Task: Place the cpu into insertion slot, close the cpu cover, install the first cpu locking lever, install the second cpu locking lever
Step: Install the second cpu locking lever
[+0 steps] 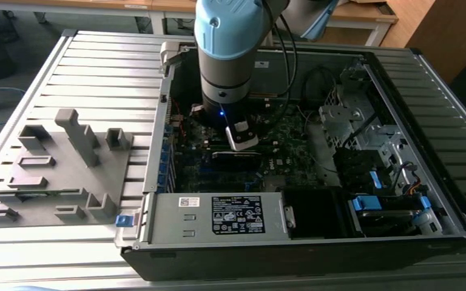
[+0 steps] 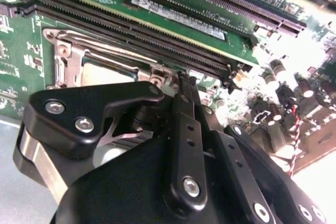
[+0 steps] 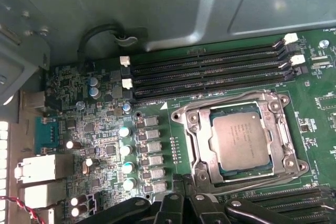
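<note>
On the exterior view's left you have a grey fixture block [image 1: 55, 167] lying on the slatted bench [image 1: 104, 79], just beside the open computer case [image 1: 427, 200], and the arm [image 1: 229, 60] reaches down into that case over the motherboard [image 1: 290, 136]. In the first wrist view, memory slots [image 3: 210, 69] run above the insertion slot [image 3: 185, 129], where the cpu [image 3: 242, 140] sits flat, with the cpu cover [image 3: 283, 129] lying closed around it. The end effector [image 2: 184, 85] hangs just beside the socket, its fingers [image 2: 181, 124] drawn together, and they grip nothing.
</note>
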